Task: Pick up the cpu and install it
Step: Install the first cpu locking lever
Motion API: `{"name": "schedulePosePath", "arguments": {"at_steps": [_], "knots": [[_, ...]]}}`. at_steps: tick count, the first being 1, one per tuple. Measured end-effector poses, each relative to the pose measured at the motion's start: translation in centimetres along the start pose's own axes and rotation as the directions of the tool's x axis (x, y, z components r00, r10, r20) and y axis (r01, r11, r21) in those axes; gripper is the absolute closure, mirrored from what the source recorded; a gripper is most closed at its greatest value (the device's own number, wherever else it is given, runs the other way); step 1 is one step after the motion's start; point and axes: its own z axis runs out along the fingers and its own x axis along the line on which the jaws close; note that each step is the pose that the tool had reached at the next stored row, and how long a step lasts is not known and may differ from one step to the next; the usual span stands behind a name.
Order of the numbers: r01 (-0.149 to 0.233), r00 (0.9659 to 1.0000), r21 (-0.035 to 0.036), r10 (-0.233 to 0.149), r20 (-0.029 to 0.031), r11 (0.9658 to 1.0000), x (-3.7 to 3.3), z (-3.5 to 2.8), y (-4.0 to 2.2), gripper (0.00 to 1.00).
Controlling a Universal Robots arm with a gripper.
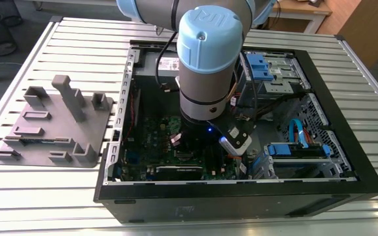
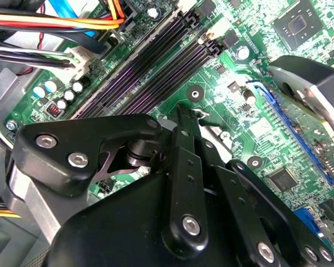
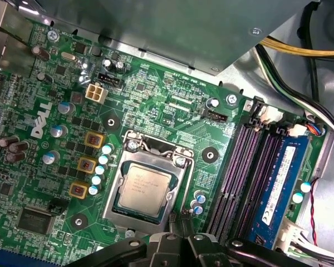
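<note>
In the first wrist view the cpu [image 3: 142,188], a small square chip with a pale silvery top, lies flat inside the metal-rimmed socket frame [image 3: 112,194] on the green motherboard [image 3: 156,89]. My gripper [image 3: 174,223] hovers just off the socket's edge, its black fingers drawn together to one narrow tip and holding nothing. In the second wrist view the gripper [image 2: 182,115] points down at the motherboard [image 2: 256,94], and its black linkage hides the socket. In the exterior view the arm [image 1: 205,73] reaches down into the open computer case [image 1: 241,191].
Memory slots [image 3: 239,178] and a blue memory module [image 3: 286,189] run beside the socket. Cable bundles [image 2: 55,22] hang near the board. A grey plastic tray [image 1: 54,123] with upright posts stands on the slatted table at the exterior view's left. Blue drive bays [image 1: 297,150] fill the case's other side.
</note>
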Motion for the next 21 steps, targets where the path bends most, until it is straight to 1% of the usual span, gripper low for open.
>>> {"name": "schedulePosePath", "arguments": {"at_steps": [4,11,17,19,21], "knots": [[0.0,1.0,-0.0004,0.0,0.0001,1.0,0.01,0.01,-0.04,0.89],[0.0,1.0,-0.0002,0.0,0.0002,1.0,0.16,0.02,-0.49,0.89],[0.0,1.0,-0.0002,0.0,0.0,1.0,0.17,-0.04,-0.53,0.89],[0.0,1.0,-0.0006,0.0,0.0001,1.0,0.14,-0.55,-0.54,0.89],[0.0,1.0,-0.0001,0.0,0.0,1.0,0.09,-1.3,-0.55,0.89]]}}
